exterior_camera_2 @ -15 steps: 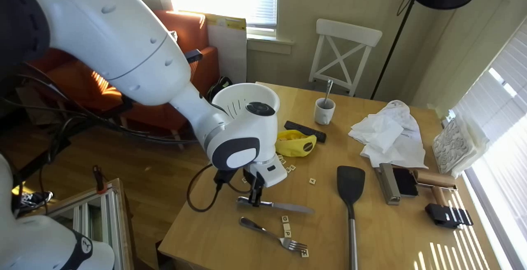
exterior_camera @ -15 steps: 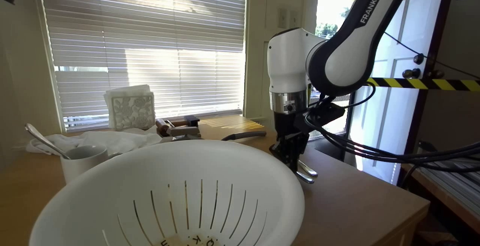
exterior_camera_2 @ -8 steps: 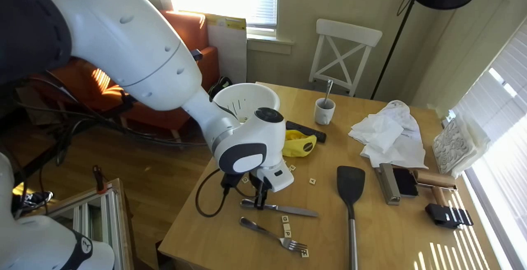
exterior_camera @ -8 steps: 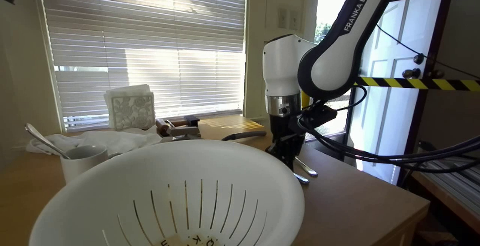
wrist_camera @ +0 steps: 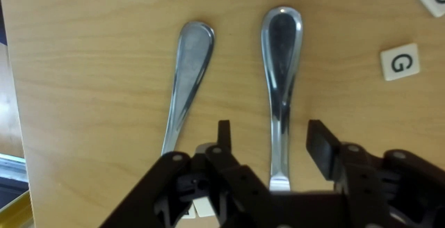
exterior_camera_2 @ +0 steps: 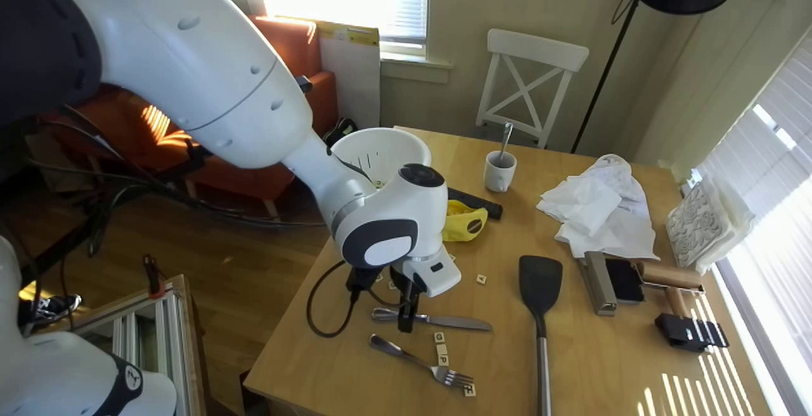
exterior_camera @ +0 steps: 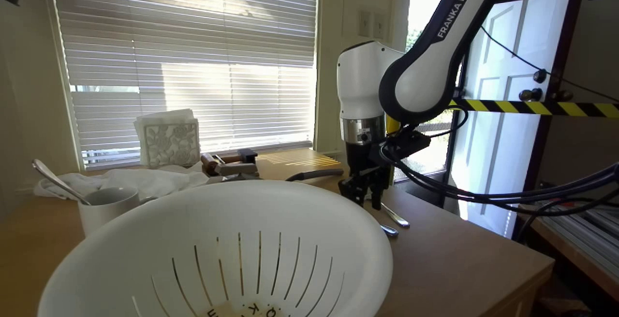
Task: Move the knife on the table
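Observation:
The silver knife lies flat on the light wooden table (exterior_camera_2: 495, 352), its blade (exterior_camera_2: 460, 323) pointing towards the window side. Its handle (wrist_camera: 282, 57) runs up the middle of the wrist view. My gripper (wrist_camera: 268, 127) stands open over the knife, one finger on each side of the handle and a gap on both sides. In an exterior view the gripper's two fingertips (exterior_camera: 376, 206) are spread apart just above the tabletop. Only the end of the knife's handle (exterior_camera: 390, 231) shows there; the colander's rim and the gripper hide the rest.
A fork (exterior_camera_2: 406, 356) lies beside the knife, with letter tiles (exterior_camera_2: 442, 349) near it. Beyond are a black spatula (exterior_camera_2: 540, 283), a yellow pouch (exterior_camera_2: 463, 221), a white colander (exterior_camera: 217, 210) and a mug (exterior_camera_2: 500, 172). The table edge (wrist_camera: 17, 116) lies past the fork.
The knife has shifted slightly along the table towards the window side, with the gripper closed on it. Since half a second ago the jaws have opened, and the gripper has risen a little off it.

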`<move>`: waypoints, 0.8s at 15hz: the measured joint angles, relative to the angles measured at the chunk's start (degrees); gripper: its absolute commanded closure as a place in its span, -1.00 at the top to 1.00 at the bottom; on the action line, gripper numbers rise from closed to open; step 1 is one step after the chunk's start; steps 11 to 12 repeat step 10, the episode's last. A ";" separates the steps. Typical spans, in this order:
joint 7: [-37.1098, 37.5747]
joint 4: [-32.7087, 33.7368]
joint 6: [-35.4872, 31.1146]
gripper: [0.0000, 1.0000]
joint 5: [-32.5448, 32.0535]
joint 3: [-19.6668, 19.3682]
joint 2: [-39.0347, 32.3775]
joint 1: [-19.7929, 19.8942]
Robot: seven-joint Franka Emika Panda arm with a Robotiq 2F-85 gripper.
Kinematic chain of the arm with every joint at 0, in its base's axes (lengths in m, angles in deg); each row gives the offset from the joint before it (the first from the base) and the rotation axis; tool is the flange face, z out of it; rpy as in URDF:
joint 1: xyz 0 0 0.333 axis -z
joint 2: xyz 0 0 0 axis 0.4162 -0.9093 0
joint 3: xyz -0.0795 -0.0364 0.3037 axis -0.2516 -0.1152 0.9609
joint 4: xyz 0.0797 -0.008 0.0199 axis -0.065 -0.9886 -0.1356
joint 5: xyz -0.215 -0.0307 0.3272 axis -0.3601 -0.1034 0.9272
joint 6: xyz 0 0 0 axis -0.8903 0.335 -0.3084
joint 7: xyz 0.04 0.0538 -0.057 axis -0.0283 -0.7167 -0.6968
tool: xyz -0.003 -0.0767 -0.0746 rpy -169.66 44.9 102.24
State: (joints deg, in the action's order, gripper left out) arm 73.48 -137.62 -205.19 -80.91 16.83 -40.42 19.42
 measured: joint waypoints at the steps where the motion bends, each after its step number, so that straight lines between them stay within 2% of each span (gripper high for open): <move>1: -0.12 -0.25 0.00 0.94 0.22 0.25 1.22 0.00; 6: 2.50 -3.77 6.03 1.00 1.06 2.36 14.37 -0.59; 10: 9.27 -9.35 7.59 1.00 -4.41 4.35 27.46 -0.31; 12: 9.27 -9.35 7.59 1.00 -4.41 4.35 27.46 -0.31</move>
